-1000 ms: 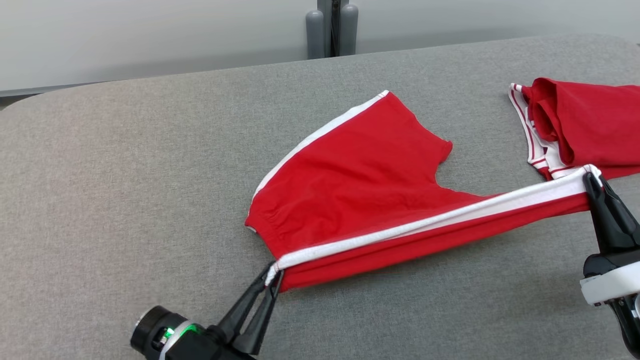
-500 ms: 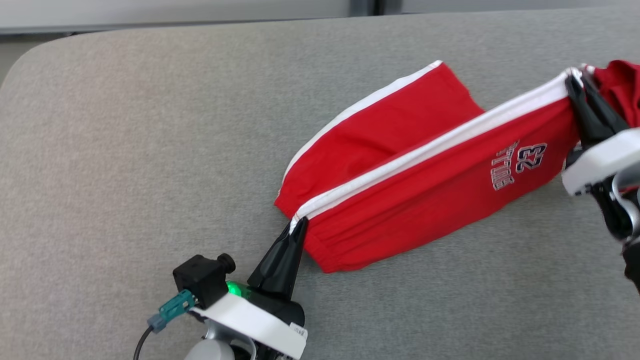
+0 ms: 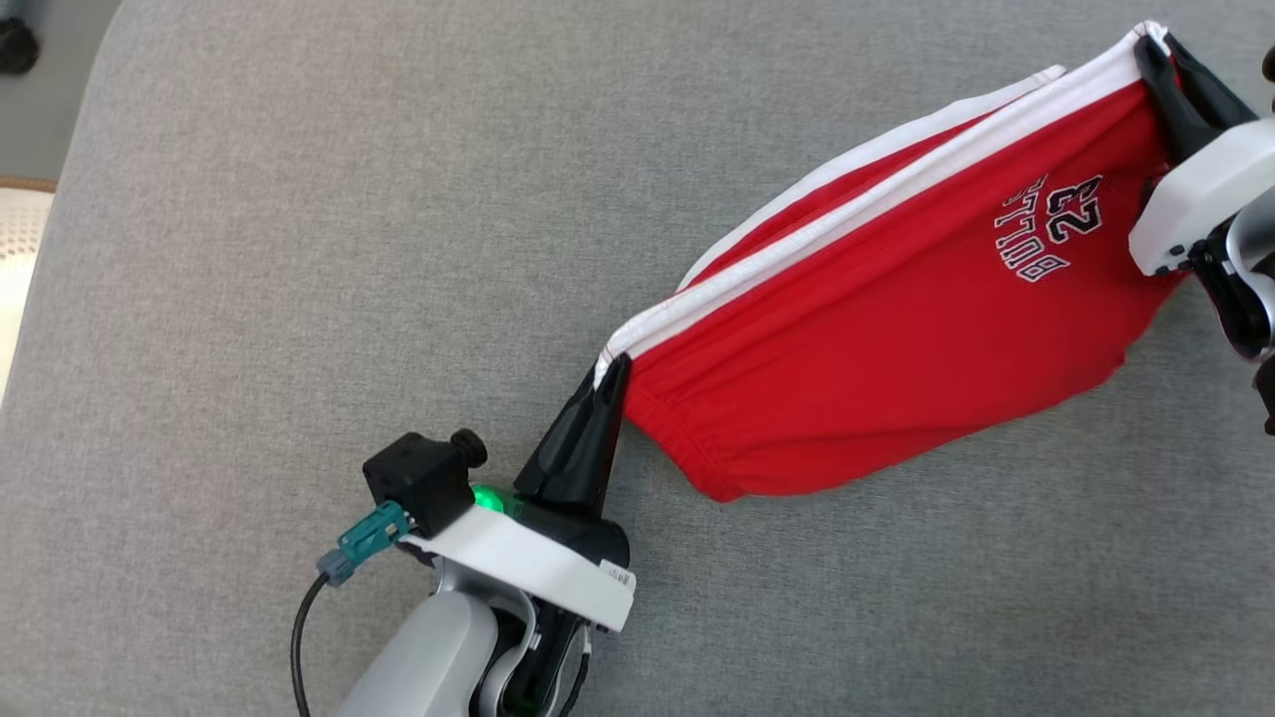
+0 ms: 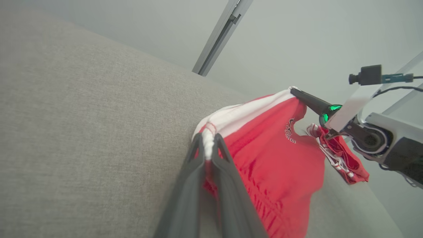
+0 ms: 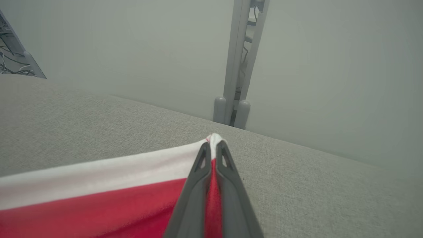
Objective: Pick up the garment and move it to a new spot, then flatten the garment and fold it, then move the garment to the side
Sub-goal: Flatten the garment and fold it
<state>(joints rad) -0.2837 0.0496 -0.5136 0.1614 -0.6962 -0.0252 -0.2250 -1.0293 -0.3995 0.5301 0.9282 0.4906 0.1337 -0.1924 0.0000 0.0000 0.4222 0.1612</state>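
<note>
The left gripper (image 3: 614, 366) is clamped shut on the waistband corner of the shorts (image 3: 877, 329), pinching the end of the white stripe (image 3: 877, 204). From the shorts' middle in the head view, this grip sits at 8 o'clock. The right gripper (image 3: 1152, 48) is also closed, on the hem end of the same stripe at 2 o'clock.

The stripe is pulled straight between the two grips, running from 8 to 2 o'clock. Holding both ends of one seam likely serves to raise that whole side edge as a taut line. The cloth sags below it and bunches at the waistband. A second stripe (image 3: 896, 149) lies just behind the first, toward 11 o'clock. I read this as one side of the shorts being brought over the other, a fold in half along their length.

The shorts are over the right half of the grey tabletop (image 3: 299, 249), draping from the held edge toward 5 o'clock. I cannot tell whether the hanging waistband touches the tabletop. The print (image 3: 1046, 234) faces up near the right gripper.

By count:
- Two grippers, both gripping.
- One pair of shorts with two stripes and one print.
- One second garment (image 4: 343, 158), also red with white trim, lying crumpled on the tabletop beyond the shorts in the left wrist view.
</note>
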